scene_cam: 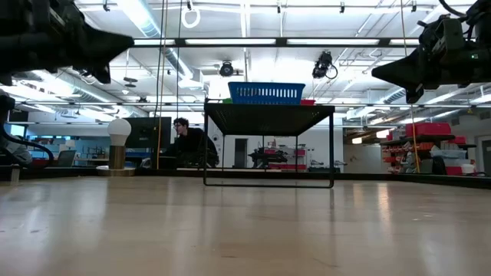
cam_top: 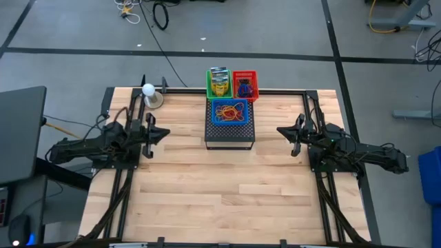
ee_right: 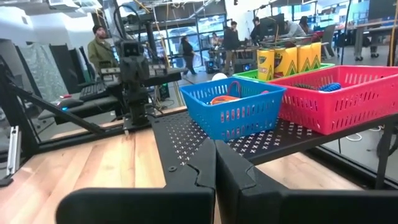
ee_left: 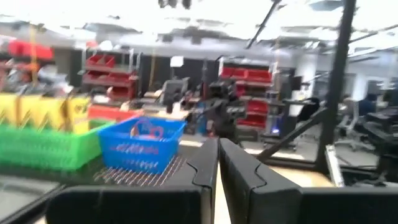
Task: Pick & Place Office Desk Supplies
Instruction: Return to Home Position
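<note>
Both arms hang above the counter (cam_top: 227, 196), one on each side of the black mesh shelf (cam_top: 230, 138). The left claw (cam_top: 157, 133) is to the shelf's left and the right claw (cam_top: 284, 132) to its right, each pointing inward at it but apart from it. The wrist views show each claw's fingers pressed together with nothing between them. The supplies sit up on the shelf: red-brown and tan rubber bands (cam_top: 233, 109) in the blue bin (cam_top: 212, 112) on the near side, yellow-green printed boxes (cam_top: 219, 83) in the green bin (cam_top: 208, 87) at far left, and small coloured rings (cam_top: 243, 88) in the red bin (cam_top: 255, 83) at far right. The risk from here lies in the retreat, as I judge it. If either arm swings inward instead of drawing straight back, its fingers could strike the shelf edge, and the light bins standing loose on the mesh might slide or tip and spill what has been sorted. The left arm also has a light bulb on its stand (cam_top: 148, 89) just beyond it toward the far side, so an elbow drifting that way could topple it.
</note>
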`<action>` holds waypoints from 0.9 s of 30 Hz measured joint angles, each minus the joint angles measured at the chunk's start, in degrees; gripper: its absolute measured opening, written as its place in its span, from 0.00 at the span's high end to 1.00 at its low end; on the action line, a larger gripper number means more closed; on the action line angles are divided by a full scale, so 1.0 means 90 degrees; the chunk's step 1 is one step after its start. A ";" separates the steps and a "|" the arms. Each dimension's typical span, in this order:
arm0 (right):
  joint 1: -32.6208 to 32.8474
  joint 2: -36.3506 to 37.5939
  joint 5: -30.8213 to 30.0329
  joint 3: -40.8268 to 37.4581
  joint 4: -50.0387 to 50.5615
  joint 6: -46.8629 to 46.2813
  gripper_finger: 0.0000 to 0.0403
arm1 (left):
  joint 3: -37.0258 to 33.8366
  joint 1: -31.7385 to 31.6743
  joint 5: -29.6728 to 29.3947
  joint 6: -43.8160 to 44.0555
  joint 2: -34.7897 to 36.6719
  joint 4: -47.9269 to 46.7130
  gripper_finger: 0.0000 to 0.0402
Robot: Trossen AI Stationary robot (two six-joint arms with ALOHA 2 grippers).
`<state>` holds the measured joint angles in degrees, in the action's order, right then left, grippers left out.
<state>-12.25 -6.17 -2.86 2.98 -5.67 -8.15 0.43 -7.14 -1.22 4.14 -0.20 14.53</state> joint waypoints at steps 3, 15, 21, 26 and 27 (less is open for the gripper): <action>0.0000 -0.0005 0.0000 -0.0030 0.0041 0.0003 1.00 | 0.0000 -0.0002 0.0135 -0.0158 0.0021 0.0018 0.94; -0.0027 -0.0058 -0.0176 -0.0274 0.0284 -0.0180 1.00 | 0.0000 -0.0095 0.0019 -0.0280 0.0019 -0.0237 0.94; -0.0028 -0.0061 -0.1036 -0.0274 0.0295 -0.0589 0.94 | 0.0000 -0.0087 0.0020 -0.0201 0.0019 -0.0326 0.94; -0.0029 -0.0061 -0.1193 -0.0274 0.0349 -0.0538 0.91 | 0.0000 -0.0090 0.0018 -0.0302 0.0019 -0.0411 0.94; -0.0029 -0.0061 -0.1194 -0.0274 0.0349 -0.0534 0.91 | 0.0000 -0.0090 0.0018 -0.0291 0.0018 -0.0464 0.94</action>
<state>-12.51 -6.72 -13.61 0.51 -2.52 -12.95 0.43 -7.94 -1.06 1.51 -0.04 10.36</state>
